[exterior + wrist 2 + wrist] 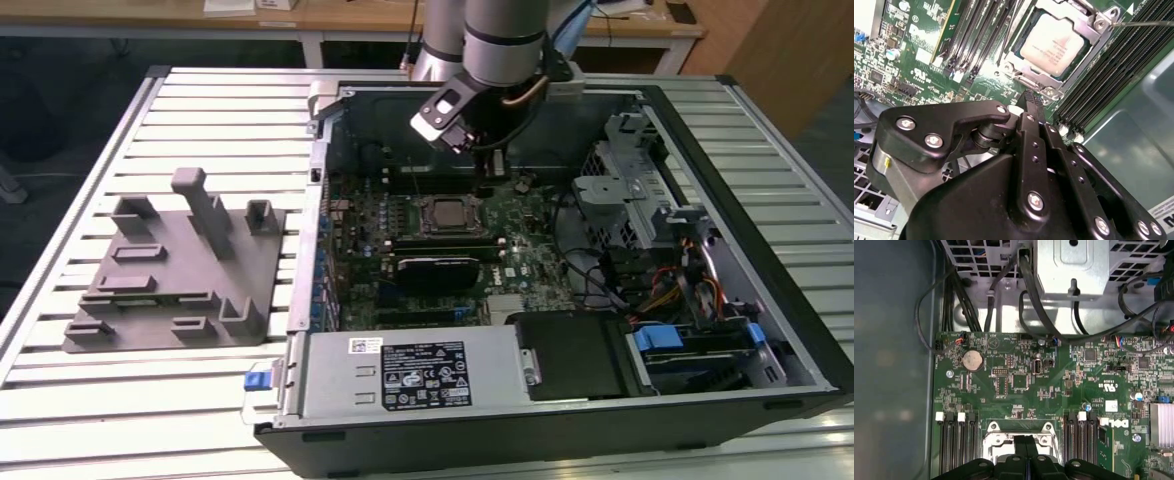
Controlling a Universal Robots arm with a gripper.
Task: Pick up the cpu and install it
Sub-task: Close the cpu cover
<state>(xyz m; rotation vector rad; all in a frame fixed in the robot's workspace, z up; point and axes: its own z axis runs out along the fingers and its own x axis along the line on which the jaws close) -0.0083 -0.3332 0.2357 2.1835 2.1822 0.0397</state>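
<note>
The cpu (1054, 47), a small square chip with a pale silver top, lies flat in the motherboard socket under its metal retaining frame (1100, 22). In the exterior view the cpu (447, 212) sits in the middle of the green board inside the open computer case. My gripper (490, 165) hangs a little above the board, just at the socket's right side. In the second wrist view the gripper (1033, 97) has its black fingers pressed together with nothing between them. The first wrist view shows the gripper (1026, 440) over the socket frame (996, 441).
A black heatsink block (434, 270) lies on the board nearer than the socket. The power supply (400, 375) and black drive bay (574, 355) fill the case's near side. Cables (667, 290) and a metal cage (627, 190) crowd the exterior view's right. A grey plastic fixture (174, 260) stands on the slatted table.
</note>
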